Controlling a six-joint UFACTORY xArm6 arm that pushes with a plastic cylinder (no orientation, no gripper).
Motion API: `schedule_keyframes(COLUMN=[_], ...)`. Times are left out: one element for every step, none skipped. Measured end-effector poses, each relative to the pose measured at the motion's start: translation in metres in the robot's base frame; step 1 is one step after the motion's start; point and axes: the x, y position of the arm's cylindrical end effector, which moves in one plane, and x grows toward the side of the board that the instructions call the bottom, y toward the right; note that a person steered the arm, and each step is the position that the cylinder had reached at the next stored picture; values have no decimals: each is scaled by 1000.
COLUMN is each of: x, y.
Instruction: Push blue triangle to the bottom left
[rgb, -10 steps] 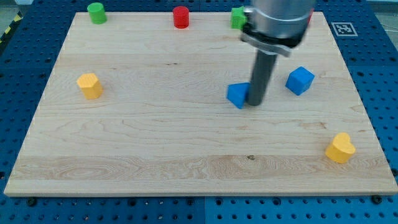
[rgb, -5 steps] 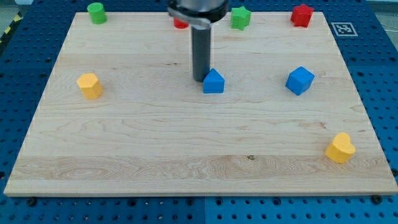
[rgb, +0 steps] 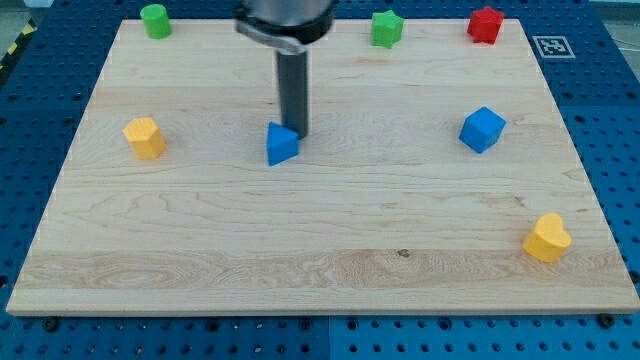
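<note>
The blue triangle (rgb: 282, 145) lies on the wooden board (rgb: 200, 250), left of the board's middle. My tip (rgb: 296, 133) stands just above and to the right of it, touching or almost touching its upper right edge. The rod rises straight up from there to the dark arm head at the view's top.
A blue cube (rgb: 482, 129) sits at the right. Yellow blocks lie at the left (rgb: 144, 137) and at the bottom right (rgb: 547, 238). Along the top edge are a green cylinder (rgb: 154, 20), a green block (rgb: 386, 28) and a red block (rgb: 485, 24).
The blue triangle has slid left and slightly down across the board. My tip moved from its right side around to its upper side and followed it left.
</note>
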Motion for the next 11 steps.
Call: schedule_keyframes(x=[19, 46, 70, 101, 126, 135, 134, 123, 107, 92, 90], y=[-28, -29, -6, -7, -13, -14, -48, -88, -120, -133, -165])
